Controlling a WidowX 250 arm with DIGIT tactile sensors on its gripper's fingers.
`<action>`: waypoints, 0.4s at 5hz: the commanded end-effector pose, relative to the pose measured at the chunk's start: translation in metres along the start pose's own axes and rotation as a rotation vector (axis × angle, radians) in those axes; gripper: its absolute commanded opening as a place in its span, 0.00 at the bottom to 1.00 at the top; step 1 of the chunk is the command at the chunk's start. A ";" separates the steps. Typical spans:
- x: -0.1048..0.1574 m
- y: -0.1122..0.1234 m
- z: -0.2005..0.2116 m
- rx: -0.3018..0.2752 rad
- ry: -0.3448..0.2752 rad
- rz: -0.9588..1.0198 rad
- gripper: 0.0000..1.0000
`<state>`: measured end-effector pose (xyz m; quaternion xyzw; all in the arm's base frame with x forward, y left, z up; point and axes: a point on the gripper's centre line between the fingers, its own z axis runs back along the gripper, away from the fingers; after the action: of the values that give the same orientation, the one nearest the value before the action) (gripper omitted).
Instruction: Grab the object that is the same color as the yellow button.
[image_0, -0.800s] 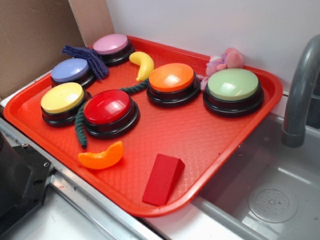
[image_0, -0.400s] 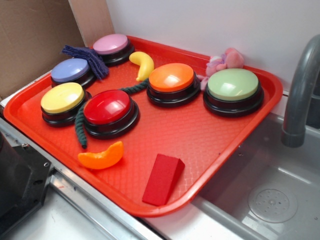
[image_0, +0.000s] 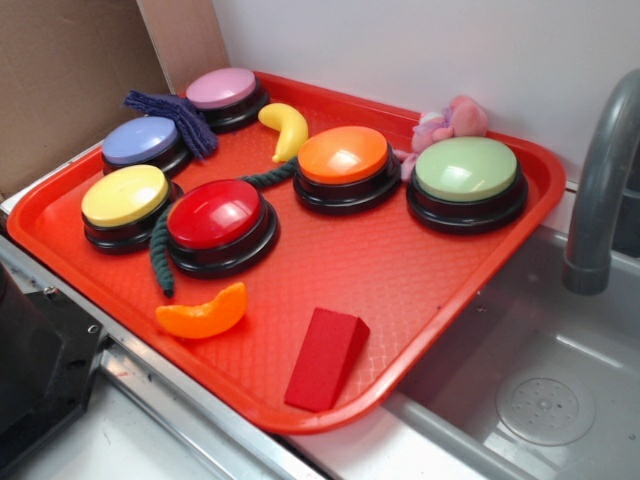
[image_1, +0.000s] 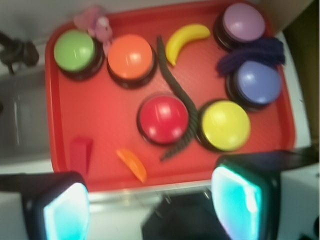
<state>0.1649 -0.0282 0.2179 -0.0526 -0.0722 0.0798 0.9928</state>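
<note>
The object, a small curved yellow banana (image_0: 286, 128), lies at the back of the red tray (image_0: 430, 290) between the pink and orange buttons. In the wrist view the banana (image_1: 184, 41) is near the top. The yellow button (image_0: 125, 196) sits at the tray's left front, and shows as a yellow button (image_1: 226, 125) at the right in the wrist view. My gripper (image_1: 152, 210) hovers high over the tray's near edge, far from the banana. It is open, with the cyan pads (image_1: 239, 200) wide apart and nothing between them. The exterior view does not show the gripper.
The tray also holds red (image_0: 217, 215), orange (image_0: 343, 157), green (image_0: 466, 170), blue-violet (image_0: 142, 141) and pink (image_0: 221, 89) buttons. There is also an orange slice (image_0: 203, 314), a red block (image_0: 325, 357), a dark rope (image_0: 160, 255), a purple cloth (image_0: 180, 115) and a pink plush (image_0: 450, 122). A sink and grey faucet (image_0: 600, 180) are on the right.
</note>
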 end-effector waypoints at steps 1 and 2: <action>0.075 0.013 -0.027 -0.020 -0.104 0.280 1.00; 0.112 0.026 -0.052 0.007 -0.178 0.449 1.00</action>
<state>0.2714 -0.0002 0.1582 -0.0481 -0.1118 0.3002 0.9461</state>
